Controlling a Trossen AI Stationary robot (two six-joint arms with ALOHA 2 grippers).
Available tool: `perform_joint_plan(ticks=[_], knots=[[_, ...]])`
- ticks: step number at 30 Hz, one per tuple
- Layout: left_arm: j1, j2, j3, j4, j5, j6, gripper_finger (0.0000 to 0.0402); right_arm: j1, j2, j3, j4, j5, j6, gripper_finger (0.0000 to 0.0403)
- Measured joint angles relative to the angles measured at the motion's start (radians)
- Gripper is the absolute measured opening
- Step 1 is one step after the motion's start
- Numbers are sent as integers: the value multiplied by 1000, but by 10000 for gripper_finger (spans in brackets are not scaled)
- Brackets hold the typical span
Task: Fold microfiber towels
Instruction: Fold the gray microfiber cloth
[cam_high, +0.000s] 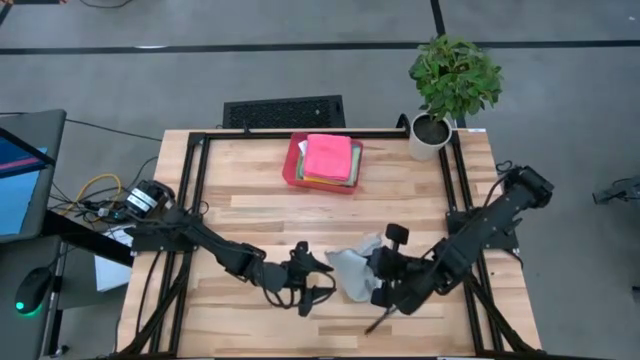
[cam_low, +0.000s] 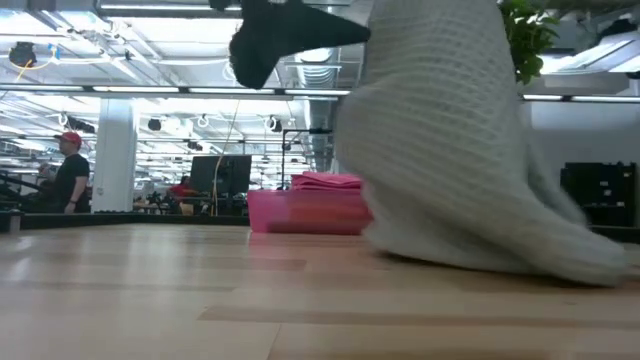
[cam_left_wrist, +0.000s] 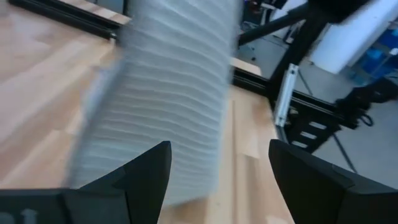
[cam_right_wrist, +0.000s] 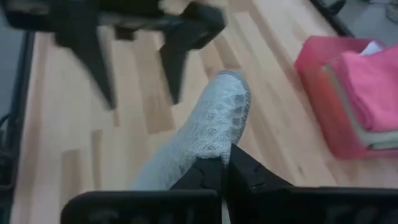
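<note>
A grey microfiber towel (cam_high: 352, 270) is raised in a bunch at the table's near middle, and it fills the middle and right of the low view (cam_low: 450, 150). My right gripper (cam_right_wrist: 224, 163) is shut on it and comes in from the right (cam_high: 380, 278). My left gripper (cam_left_wrist: 217, 180) stands open just left of the towel (cam_high: 322, 282), its fingers level and facing the hanging cloth (cam_left_wrist: 168, 99) without touching it. More folded towels, a pink one (cam_high: 327, 156) on top, lie stacked in the red tray (cam_high: 292, 165) at the far middle. My right gripper pinches a gathered part of the grey towel (cam_right_wrist: 214, 149) between its two shut fingertips, slanting down from the table's right side. One layer or several, I cannot tell. The cloth hangs slack below the fingers, and its lower end (cam_low: 520, 255) rests on the table.
A potted plant (cam_high: 452, 85) stands at the far right corner. Black frame rails (cam_high: 195, 180) run along the table's left, right and far edges. Bare wood lies between the tray and the grippers. A person (cam_low: 70, 170) stands far off in the room.
</note>
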Motion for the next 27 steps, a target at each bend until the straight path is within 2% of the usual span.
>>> perform_joint_plan(ticks=[7,10,16,18,23,27], knots=[[38,2,0,-99,-16,64,263,61,4,-39,35,16,71,17],[58,18,-1,-106,15,113,263,78,4,-40,48,54,72,26],[83,80,1,-53,34,235,263,67,5,-40,58,50,73,19],[98,107,2,-43,45,235,263,64,8,-40,59,47,71,17],[129,168,8,-13,182,190,254,66,8,-40,67,45,69,27],[133,153,0,-57,141,109,212,66,8,-40,52,46,67,27]])
